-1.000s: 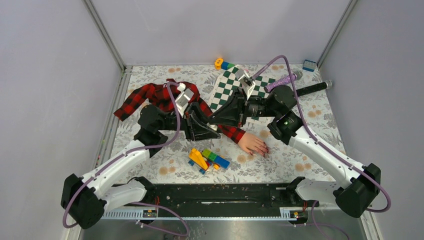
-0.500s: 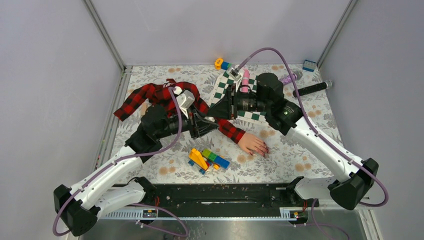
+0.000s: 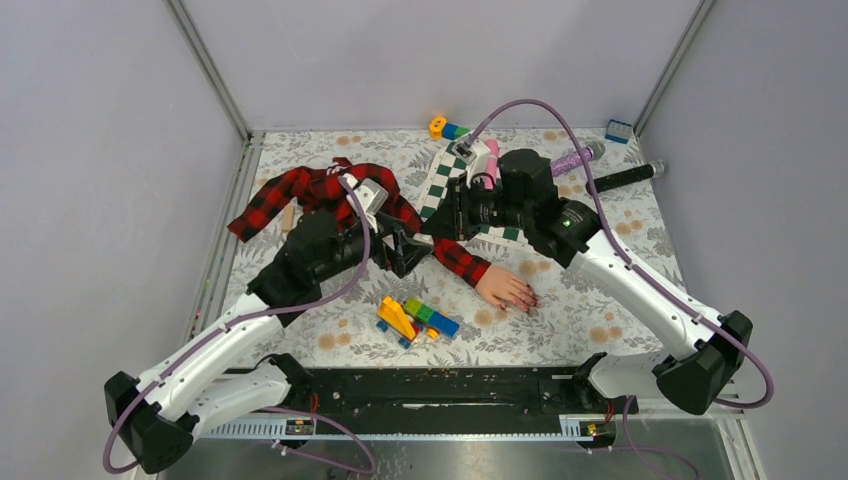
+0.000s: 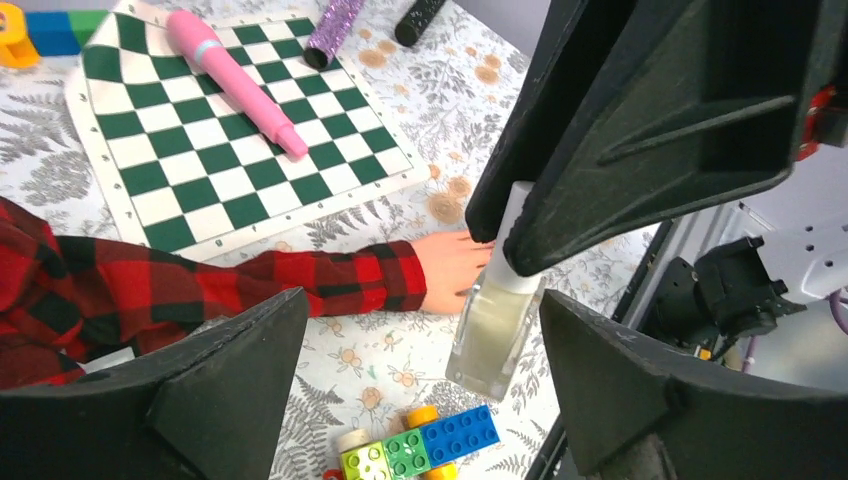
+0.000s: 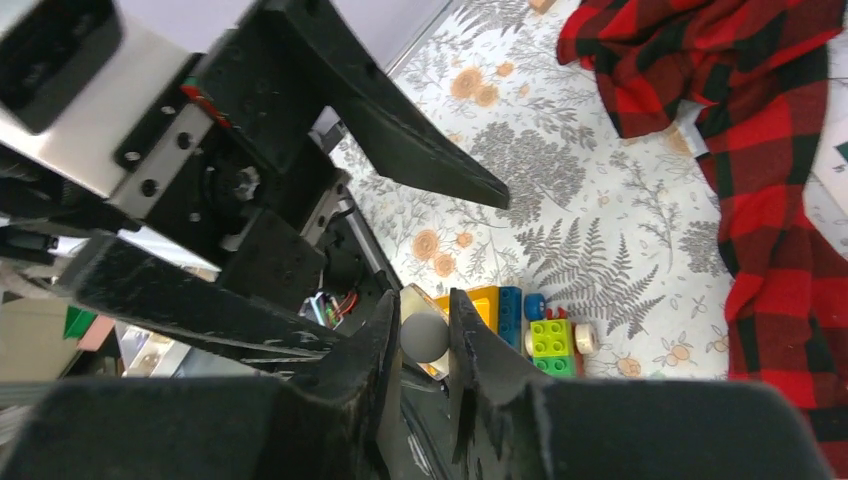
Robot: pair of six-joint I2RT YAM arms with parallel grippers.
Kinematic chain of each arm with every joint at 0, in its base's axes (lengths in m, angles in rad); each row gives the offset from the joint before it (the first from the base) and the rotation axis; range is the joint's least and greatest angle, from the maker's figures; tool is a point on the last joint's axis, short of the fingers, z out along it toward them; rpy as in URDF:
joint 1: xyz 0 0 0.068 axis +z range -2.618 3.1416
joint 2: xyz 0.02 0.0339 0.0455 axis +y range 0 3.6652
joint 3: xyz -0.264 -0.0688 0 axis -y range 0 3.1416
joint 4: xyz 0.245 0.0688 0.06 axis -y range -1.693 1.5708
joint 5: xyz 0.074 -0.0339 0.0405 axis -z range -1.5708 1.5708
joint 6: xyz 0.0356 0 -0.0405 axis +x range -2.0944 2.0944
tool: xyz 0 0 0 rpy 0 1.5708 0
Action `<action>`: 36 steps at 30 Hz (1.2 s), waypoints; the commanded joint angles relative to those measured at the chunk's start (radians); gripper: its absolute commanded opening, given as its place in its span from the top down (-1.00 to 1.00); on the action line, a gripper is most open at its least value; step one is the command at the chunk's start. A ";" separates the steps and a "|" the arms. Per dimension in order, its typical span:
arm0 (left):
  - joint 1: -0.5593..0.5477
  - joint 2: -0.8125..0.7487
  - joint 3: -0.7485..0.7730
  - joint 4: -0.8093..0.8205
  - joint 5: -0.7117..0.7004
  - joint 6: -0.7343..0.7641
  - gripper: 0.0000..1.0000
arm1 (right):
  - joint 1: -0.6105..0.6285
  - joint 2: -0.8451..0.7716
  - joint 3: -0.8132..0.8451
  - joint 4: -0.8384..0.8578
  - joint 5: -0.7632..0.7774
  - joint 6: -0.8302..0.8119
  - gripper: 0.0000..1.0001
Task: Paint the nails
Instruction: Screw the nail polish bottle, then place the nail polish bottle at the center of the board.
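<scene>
Dangling near the mannequin hand, the bottle could drop: only the right gripper pinches its cap, left gripper jaws wide.

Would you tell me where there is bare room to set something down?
Bare: near-right, between mannequin hand and table edge; far-left, between plaid shirt and back wall. Crowded: the middle, around toy bricks and chessboard.
</scene>
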 commanded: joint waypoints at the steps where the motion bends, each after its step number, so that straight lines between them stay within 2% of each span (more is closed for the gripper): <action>1: 0.003 -0.052 0.018 0.056 -0.078 0.021 -0.79 | 0.006 -0.058 0.023 -0.038 0.108 -0.034 1.00; 7: 0.003 -0.082 0.007 0.091 -0.023 0.035 -0.83 | 0.006 -0.095 0.004 -0.075 0.272 -0.069 1.00; 10: 0.012 -0.102 -0.003 0.117 -0.021 0.018 -0.91 | 0.006 -0.113 -0.015 -0.088 0.376 -0.084 1.00; 16: 0.177 -0.058 0.074 -0.005 0.016 -0.050 -0.95 | 0.008 -0.132 -0.053 -0.162 0.700 -0.125 1.00; 23: 0.255 -0.065 0.113 -0.132 -0.178 0.010 -0.96 | 0.003 -0.153 -0.191 -0.191 1.103 -0.122 1.00; 25: 0.262 -0.065 0.116 -0.157 -0.237 0.024 -0.96 | -0.020 -0.154 -0.243 -0.186 1.146 -0.096 1.00; 29: 0.264 -0.073 0.127 -0.190 -0.252 0.061 -0.96 | -0.151 -0.144 -0.351 -0.173 1.075 0.026 1.00; 33: 0.279 -0.083 0.148 -0.274 -0.327 0.106 -0.97 | -0.185 -0.136 -0.464 -0.100 1.130 0.036 1.00; 36: 0.315 -0.114 0.111 -0.273 -0.357 0.109 -0.98 | -0.213 -0.108 -0.506 -0.088 1.140 0.069 1.00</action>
